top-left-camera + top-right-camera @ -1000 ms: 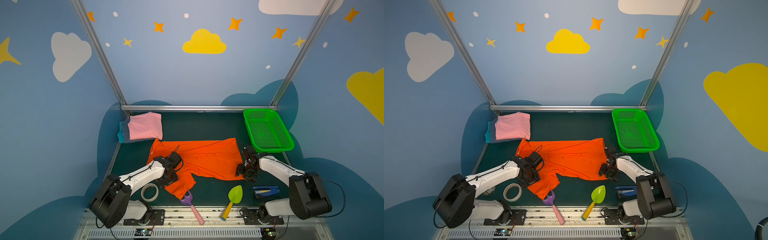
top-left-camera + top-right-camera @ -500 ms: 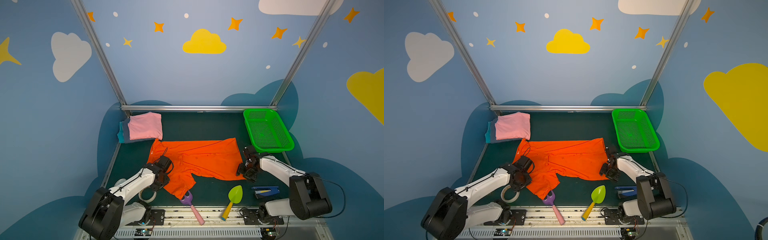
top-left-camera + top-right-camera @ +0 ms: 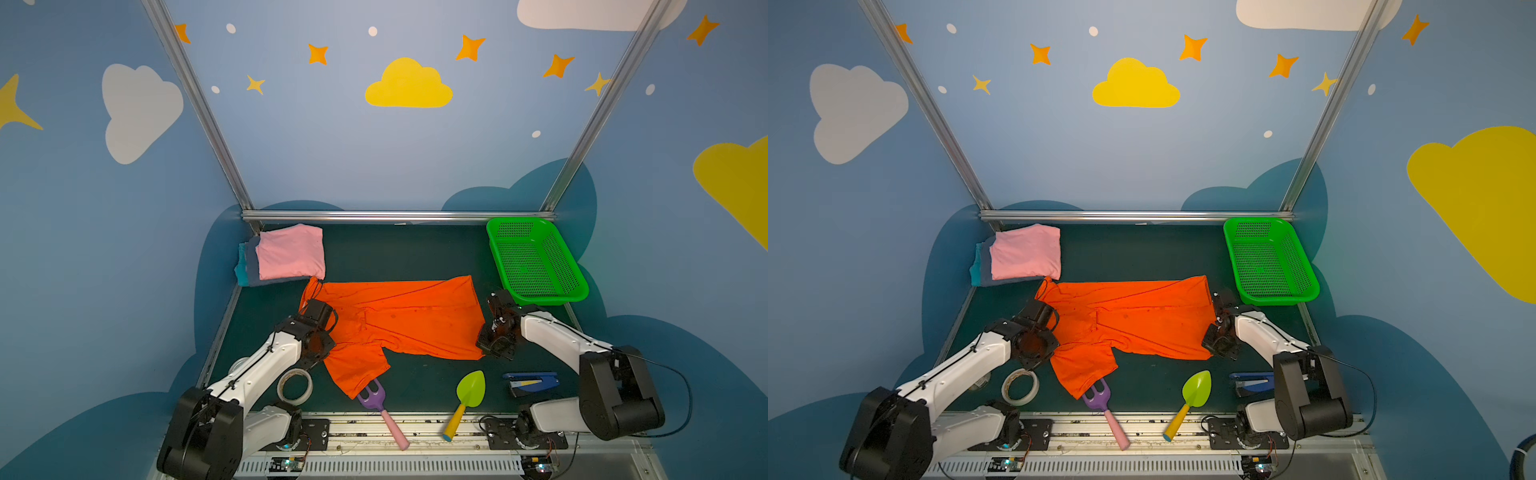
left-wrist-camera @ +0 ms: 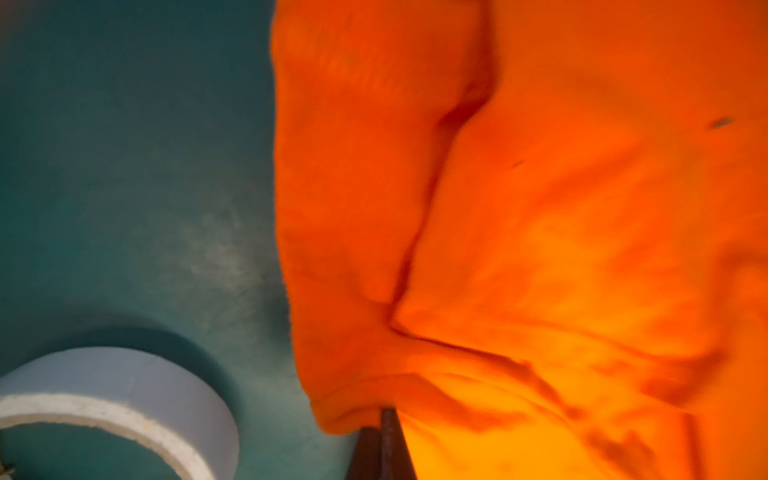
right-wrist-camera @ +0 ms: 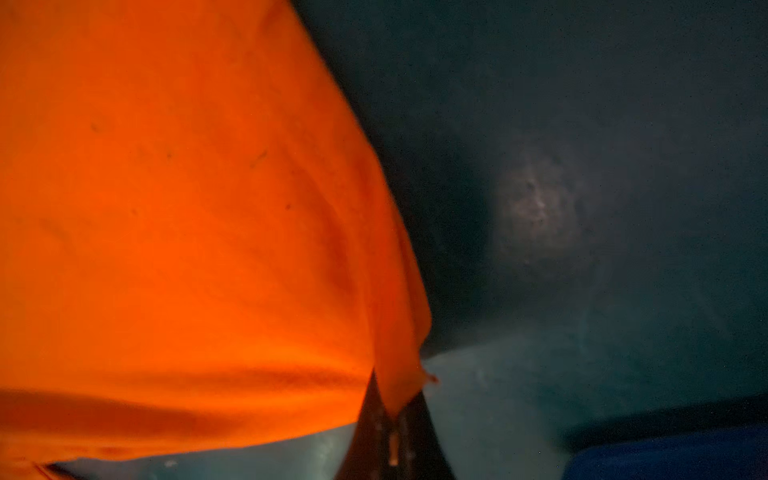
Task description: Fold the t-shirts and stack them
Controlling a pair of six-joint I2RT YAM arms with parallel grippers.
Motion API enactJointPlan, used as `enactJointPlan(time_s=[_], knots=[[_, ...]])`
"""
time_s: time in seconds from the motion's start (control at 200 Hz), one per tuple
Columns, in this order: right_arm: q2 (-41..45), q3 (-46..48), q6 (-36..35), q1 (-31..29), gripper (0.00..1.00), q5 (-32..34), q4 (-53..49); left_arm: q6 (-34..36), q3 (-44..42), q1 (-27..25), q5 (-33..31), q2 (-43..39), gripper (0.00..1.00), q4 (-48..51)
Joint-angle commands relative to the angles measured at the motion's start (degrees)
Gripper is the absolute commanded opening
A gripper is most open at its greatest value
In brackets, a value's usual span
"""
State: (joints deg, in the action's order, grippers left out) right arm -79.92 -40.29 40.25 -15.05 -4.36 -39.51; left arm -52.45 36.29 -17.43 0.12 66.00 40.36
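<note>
We held the orange shirt [image 3: 399,320], partly folded on the table [image 3: 415,253]. Our left gripper [image 4: 382,424] was clamped on its edge by the sleeve and our right gripper [image 5: 390,411] on a hem corner, probably to lift that side for folding. The pink-topped folded pile [image 3: 291,255] sat in the back left corner.

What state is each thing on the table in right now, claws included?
orange t-shirt: partly folded, far side folded in, pinched at both ends
pink t-shirt: folded, top of stack
grey-blue t-shirt: folded, under the pink
teal t-shirt: folded, in the stack
left claw: shut on orange t-shirt
right claw: shut on orange t-shirt
green basket: upright, empty
tape roll: lying flat
</note>
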Motion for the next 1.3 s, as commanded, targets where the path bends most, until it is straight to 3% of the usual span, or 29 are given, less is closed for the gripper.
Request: enactJointPlan(time_s=[0.0,0.33,0.691,1.096,1.192,1.297], knots=[[-0.5,-0.98,0.66,0.34,0.0,-1.39,0.24,2.13,2.85,1.65,2.19,-0.83,0.04,2.94],[-1.39,-7.31,-0.01,2.59,0.0,-2.63,-2.06,4.87,9.77,5.82,4.49,4.38,0.04,2.93],[-13.02,-19.39,-1.93,5.24,0.0,-3.39,-1.96,7.4,17.82,12.59,8.41,16.08,0.04,0.94],[-22.2,-27.03,-2.57,6.54,0.0,-4.14,-1.85,8.32,24.8,17.82,11.61,22.38,0.04,1.22],[-22.06,-27.28,-2.68,6.48,0.25,-4.25,-1.78,8.26,25.81,18.0,13.41,25.09,0.05,0.8],[-21.06,-27.4,-2.81,6.37,0.34,-3.48,-2.35,8.16,27.43,18.55,13.46,28.74,0.07,0.69]])
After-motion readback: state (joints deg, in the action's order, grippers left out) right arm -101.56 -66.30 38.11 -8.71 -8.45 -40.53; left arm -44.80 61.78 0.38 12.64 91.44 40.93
